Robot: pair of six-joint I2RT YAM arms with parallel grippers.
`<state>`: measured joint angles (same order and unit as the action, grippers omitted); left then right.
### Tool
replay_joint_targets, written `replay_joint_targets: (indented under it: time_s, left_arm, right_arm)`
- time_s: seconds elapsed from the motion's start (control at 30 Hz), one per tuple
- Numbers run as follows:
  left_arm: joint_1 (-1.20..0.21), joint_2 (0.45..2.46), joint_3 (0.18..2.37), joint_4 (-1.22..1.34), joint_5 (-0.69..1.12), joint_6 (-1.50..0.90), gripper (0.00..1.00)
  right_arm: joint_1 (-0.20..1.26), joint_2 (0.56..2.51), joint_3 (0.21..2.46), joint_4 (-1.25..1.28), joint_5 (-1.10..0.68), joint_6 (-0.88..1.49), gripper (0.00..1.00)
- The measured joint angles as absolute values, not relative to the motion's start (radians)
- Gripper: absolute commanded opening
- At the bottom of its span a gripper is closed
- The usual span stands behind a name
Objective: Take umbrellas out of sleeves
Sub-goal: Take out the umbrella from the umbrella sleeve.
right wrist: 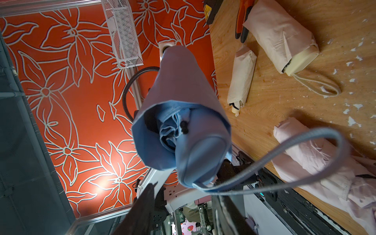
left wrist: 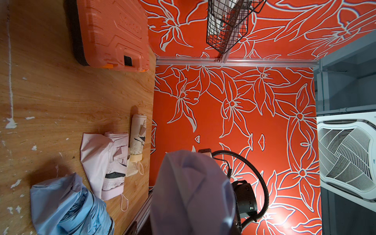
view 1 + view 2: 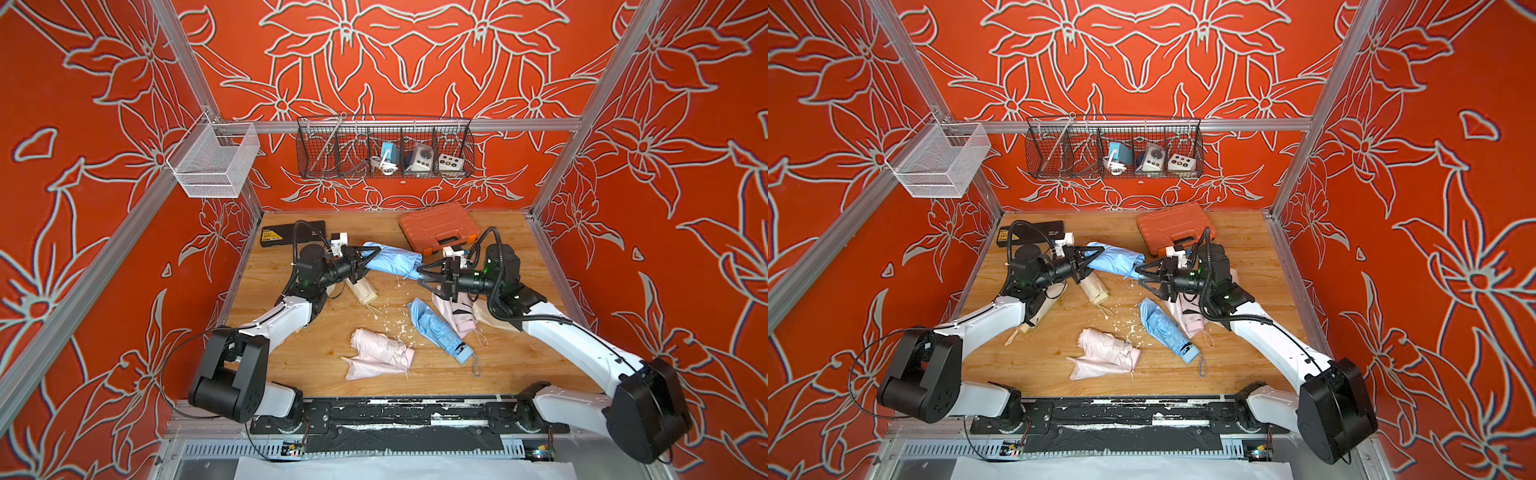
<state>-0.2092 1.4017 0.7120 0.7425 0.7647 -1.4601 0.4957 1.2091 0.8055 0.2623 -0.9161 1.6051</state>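
While the sleeve point(image 3: 395, 262) hangs aloft

Though my left tool point(image 3: 371, 257) is clenched on the closed end of the blue sleeve, I cannot tell whether my right tool point(image 3: 419, 277), jaws somewhat apart, grips anything at its open mouth. It hangs clear above the desk point(image 3: 436, 380), between the two tools, near the orange case point(image 3: 436, 226). Its umbrella point(image 1: 171, 132) sits inside, blue cord point(image 1: 317, 131) looping out toward my right tool.

A light blue sleeve point(image 2: 193, 193) fills the near foreground, blurred. On the wooden table point(image 2: 61, 97) lie a light blue umbrella point(image 2: 67, 205), a pale pink umbrella point(image 2: 115, 162) and, touching it, a cream umbrella point(image 2: 138, 136) with a wrist cord point(image 2: 141, 169). An orange plastic case point(image 2: 112, 34) lies well apart
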Motion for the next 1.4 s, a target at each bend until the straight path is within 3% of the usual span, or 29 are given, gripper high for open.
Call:
replay_joint_targets:
  time_s: [0.73, 1.07, 1.4]
  left_arm:
    - [-0.21, 1.377, 0.687, 0.752, 0.76, -1.467, 0.19]
    - [-0.21, 1.377, 0.688, 0.75, 0.763, -1.463, 0.19]
    - [-0.21, 1.377, 0.688, 0.75, 0.765, -1.463, 0.19]
  right_arm:
    - [0.496, 1.275, 0.852, 0.261, -0.916, 1.604, 0.46]
    - [0.496, 1.239, 0.851, 0.198, -0.92, 1.587, 0.53]
    - [0.499, 1.2, 0.837, 0.191, -0.921, 1.586, 0.54]
